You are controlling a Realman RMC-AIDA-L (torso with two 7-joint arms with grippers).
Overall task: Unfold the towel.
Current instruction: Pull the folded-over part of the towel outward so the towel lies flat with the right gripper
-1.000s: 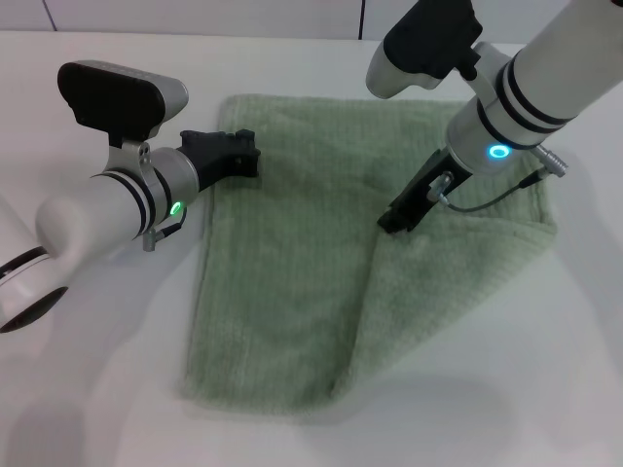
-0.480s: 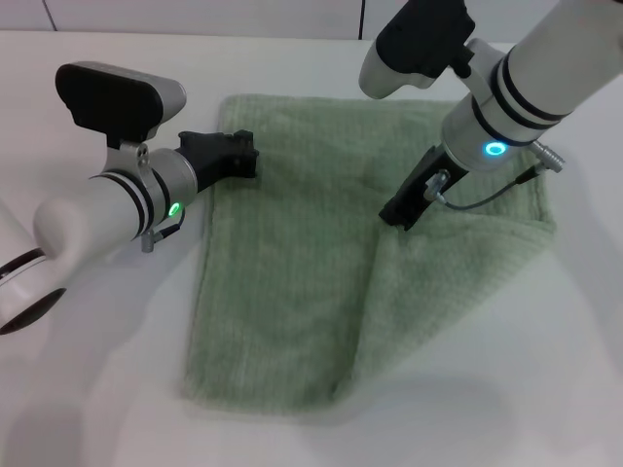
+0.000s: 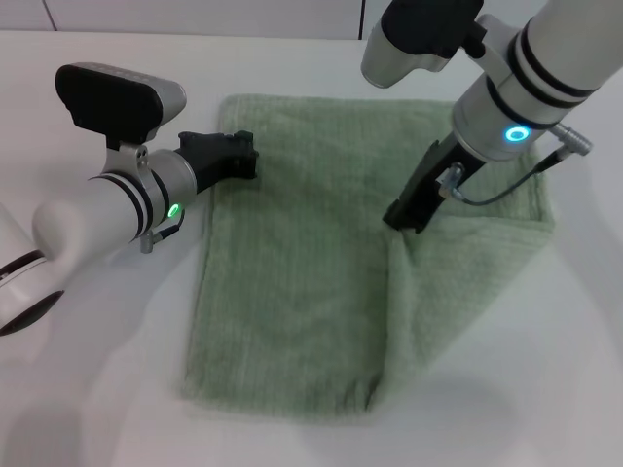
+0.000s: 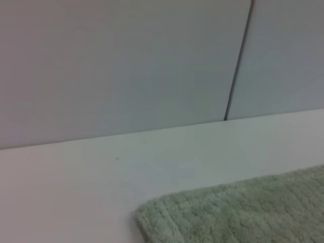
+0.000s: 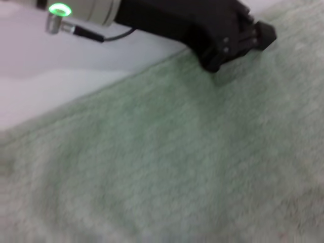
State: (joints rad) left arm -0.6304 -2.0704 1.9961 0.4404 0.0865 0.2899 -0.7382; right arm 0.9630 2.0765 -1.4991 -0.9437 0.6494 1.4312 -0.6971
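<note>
While the pale green towel (image 3: 302,282) is spread on the white table (image 3: 97,389), its right part is folded over and lifted into a ridge. This fold is clamped by the right gripper (image 3: 404,216) near the towel's middle. The towel's far left edge is pinned by the left gripper (image 3: 241,161), fingers together.

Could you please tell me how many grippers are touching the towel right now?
2: the left gripper pins the towel's far left edge; the right gripper holds the folded flap near its middle.
</note>
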